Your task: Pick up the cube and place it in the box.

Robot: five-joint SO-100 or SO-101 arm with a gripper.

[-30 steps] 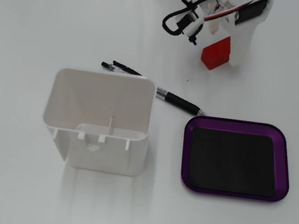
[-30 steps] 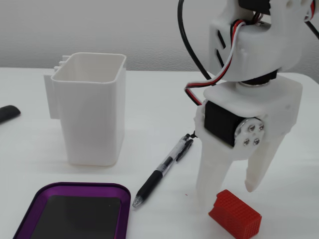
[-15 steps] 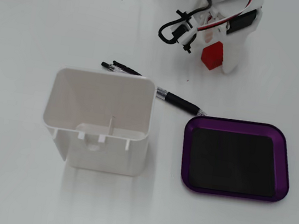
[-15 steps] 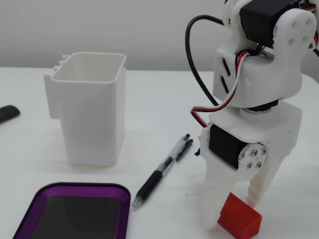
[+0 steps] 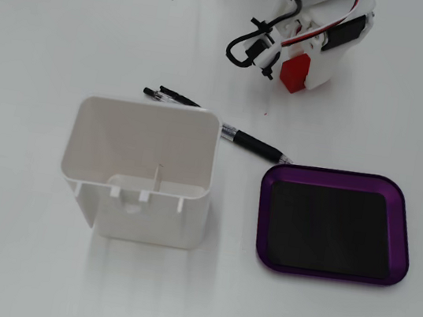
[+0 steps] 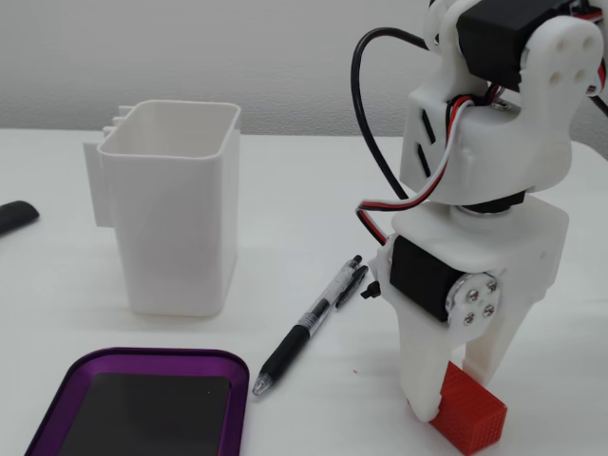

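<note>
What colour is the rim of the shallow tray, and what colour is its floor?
The tray has a glossy purple rim and a flat black floor, clearest in the fixed view from above.

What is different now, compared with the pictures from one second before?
The white gripper has come down over the small red textured cube, and its fingers have narrowed until they press the cube's sides on the table. The cube has turned slightly between them. The purple-rimmed tray, the tall white plastic container and the black pen stayed in place.
</note>
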